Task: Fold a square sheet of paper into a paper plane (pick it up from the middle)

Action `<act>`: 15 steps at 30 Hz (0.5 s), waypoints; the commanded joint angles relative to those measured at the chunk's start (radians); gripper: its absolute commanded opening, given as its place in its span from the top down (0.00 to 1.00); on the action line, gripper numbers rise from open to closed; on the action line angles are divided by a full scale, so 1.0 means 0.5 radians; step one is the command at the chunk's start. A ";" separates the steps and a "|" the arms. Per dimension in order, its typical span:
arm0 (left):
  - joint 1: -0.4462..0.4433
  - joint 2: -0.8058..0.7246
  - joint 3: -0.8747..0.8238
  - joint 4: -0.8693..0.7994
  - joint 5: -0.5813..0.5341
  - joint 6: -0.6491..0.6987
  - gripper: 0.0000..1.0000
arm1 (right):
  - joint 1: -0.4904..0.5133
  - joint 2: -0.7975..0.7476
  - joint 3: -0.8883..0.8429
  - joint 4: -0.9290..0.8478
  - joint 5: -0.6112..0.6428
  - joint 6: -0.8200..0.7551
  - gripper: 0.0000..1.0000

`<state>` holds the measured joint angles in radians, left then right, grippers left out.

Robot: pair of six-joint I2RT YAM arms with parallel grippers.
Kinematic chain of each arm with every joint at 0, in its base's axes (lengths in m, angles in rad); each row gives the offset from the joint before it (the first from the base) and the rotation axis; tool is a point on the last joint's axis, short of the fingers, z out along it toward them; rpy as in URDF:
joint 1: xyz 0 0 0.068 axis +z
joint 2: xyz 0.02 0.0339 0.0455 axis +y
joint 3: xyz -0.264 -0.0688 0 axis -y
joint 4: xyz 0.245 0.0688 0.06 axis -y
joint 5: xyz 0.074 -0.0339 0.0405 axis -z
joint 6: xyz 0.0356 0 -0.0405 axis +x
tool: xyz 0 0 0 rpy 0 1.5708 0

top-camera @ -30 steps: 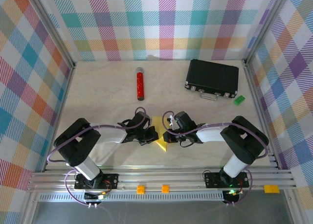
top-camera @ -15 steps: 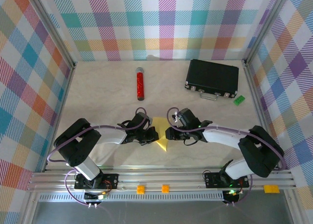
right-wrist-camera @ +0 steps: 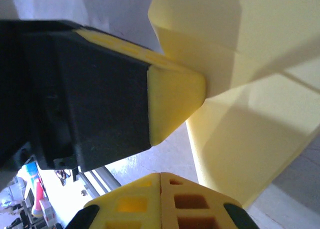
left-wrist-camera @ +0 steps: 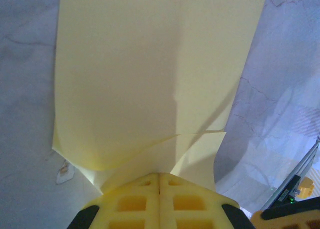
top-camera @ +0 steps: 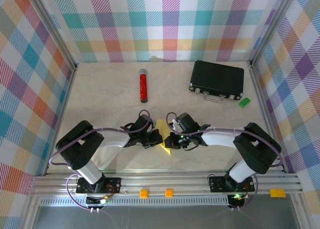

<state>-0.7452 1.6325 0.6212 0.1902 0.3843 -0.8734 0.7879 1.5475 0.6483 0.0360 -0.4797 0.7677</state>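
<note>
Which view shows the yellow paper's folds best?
Left wrist: the yellow paper spreads across the frame, its crease and overlapping flap plain. Right wrist shows folded layers, cropped. Top external shows small patches between the left end effector and right end effector.

Yellow sheet point(left-wrist-camera: 150, 79), red cylinder point(top-camera: 143, 87), apparently green block point(top-camera: 244, 102).

Near centre is crowded. Left gripper point(top-camera: 158, 138) and right gripper point(top-camera: 172, 139) stand nose to nose over the square sheet of paper point(top-camera: 167, 147), with no passage between them. Far side: red cylinder point(top-camera: 143, 86) left of middle, black case point(top-camera: 217, 80) and green block point(top-camera: 244, 102) at right. Bare table point(top-camera: 100, 99) lies between cylinder and case.
</note>
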 commanded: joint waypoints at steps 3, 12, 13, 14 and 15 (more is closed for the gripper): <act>-0.019 0.100 -0.049 -0.140 -0.072 0.032 1.00 | 0.041 0.034 0.021 -0.168 -0.016 -0.026 0.93; -0.022 0.100 -0.044 -0.148 -0.069 0.037 1.00 | 0.051 -0.103 -0.174 -0.245 -0.051 0.037 0.93; -0.021 0.100 -0.046 -0.145 -0.068 0.035 1.00 | 0.052 -0.130 -0.167 -0.241 -0.063 0.058 0.93; -0.019 0.099 -0.043 -0.144 -0.066 0.037 1.00 | 0.052 -0.162 -0.152 -0.241 -0.073 0.073 0.93; -0.020 0.101 -0.043 -0.147 -0.065 0.038 1.00 | 0.050 -0.192 -0.121 -0.249 -0.076 0.085 0.93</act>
<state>-0.7452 1.6428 0.6216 0.2119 0.3920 -0.8730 0.8066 1.5055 0.5694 -0.0692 -0.4877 0.7830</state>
